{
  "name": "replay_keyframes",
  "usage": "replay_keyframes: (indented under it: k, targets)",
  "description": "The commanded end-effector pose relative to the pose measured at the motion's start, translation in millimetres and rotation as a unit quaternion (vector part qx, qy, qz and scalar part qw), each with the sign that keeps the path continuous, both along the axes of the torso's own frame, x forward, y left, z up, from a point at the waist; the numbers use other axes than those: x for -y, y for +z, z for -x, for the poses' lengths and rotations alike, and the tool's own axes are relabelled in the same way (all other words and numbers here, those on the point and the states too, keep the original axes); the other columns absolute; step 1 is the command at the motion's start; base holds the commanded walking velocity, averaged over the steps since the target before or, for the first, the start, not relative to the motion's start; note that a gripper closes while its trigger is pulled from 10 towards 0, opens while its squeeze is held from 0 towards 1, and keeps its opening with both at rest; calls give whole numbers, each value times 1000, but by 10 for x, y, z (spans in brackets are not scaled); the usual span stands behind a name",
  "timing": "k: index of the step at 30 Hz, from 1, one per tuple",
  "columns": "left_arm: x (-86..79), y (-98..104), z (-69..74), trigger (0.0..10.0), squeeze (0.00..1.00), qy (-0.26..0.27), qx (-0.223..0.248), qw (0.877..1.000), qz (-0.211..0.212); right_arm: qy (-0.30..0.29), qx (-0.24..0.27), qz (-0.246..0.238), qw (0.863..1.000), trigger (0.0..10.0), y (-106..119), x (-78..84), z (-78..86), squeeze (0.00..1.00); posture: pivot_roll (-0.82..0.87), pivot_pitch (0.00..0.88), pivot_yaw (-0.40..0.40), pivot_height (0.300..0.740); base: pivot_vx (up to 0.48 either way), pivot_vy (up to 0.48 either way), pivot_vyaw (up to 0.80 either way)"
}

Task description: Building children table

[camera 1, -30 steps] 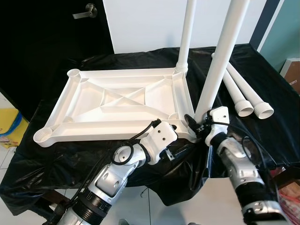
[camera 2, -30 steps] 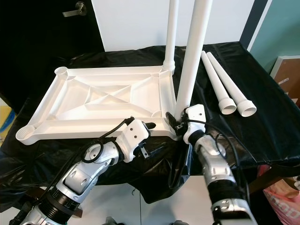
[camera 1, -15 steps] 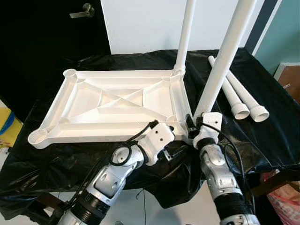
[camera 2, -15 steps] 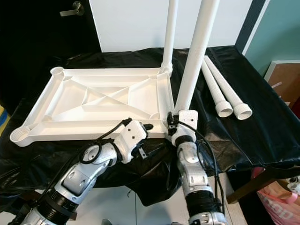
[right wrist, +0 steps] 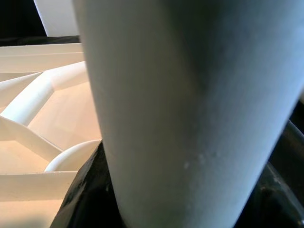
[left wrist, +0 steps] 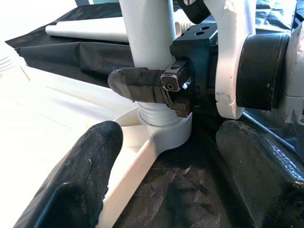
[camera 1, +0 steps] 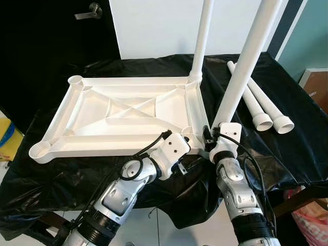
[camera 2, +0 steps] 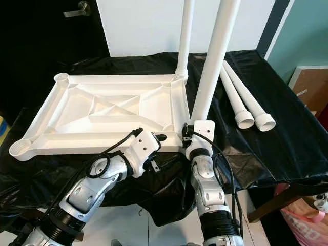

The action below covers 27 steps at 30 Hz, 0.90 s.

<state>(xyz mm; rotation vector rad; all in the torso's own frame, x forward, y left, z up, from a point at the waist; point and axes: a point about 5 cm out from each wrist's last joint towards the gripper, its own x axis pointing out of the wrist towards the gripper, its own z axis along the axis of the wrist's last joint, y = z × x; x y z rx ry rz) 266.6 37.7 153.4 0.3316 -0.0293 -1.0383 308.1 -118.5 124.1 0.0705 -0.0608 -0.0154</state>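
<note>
A white plastic tabletop (camera 1: 123,115) lies upside down on a black-covered table. One white leg (camera 1: 201,41) stands in its far right corner socket. A second leg (camera 1: 241,77) stands upright in the near right corner socket (left wrist: 164,133). My right gripper (camera 1: 209,137) is shut on this near leg just above the socket, and its black finger (left wrist: 142,85) wraps the leg (right wrist: 190,109). My left gripper (left wrist: 171,175) is open at the tabletop's near edge beside that corner, fingers (left wrist: 80,175) wide apart. Two loose legs (camera 1: 259,102) lie at the right.
Two empty sockets (camera 1: 76,80) (camera 1: 38,150) are on the tabletop's left side. The black cloth (camera 1: 61,179) hangs over the table's near edge. A dark door with a handle (camera 1: 87,13) is at the back left, and a cardboard box (camera 1: 315,82) is at the right.
The camera shifted slightly. My right forearm swung in from the right to stand almost straight below the near leg, still gripping it. The left gripper stayed by the corner.
</note>
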Motion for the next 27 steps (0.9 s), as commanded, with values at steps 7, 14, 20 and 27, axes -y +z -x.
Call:
replay_keyframes:
  k: [7,14,20,27]
  targets:
    - [-3,1,-1,10000,0,-14,-8,1000,-4,7,-34,-5,999,10000,-120,20,36,1000,-109,42,2,740,0,0,0]
    - [20,7,8,10000,0,-12,-10,1000,1,56,-14,1,998,10000,-48,139,41,1000,-104,51,-10,740,0,0,0]
    - [23,-3,20,10000,0,-8,-13,1000,5,130,-3,16,991,10000,8,245,27,1000,-100,64,-21,740,0,0,0]
    - [3,0,12,10000,0,0,-15,1000,7,243,-4,63,968,10000,30,319,-34,0,-96,77,-17,740,0,0,0]
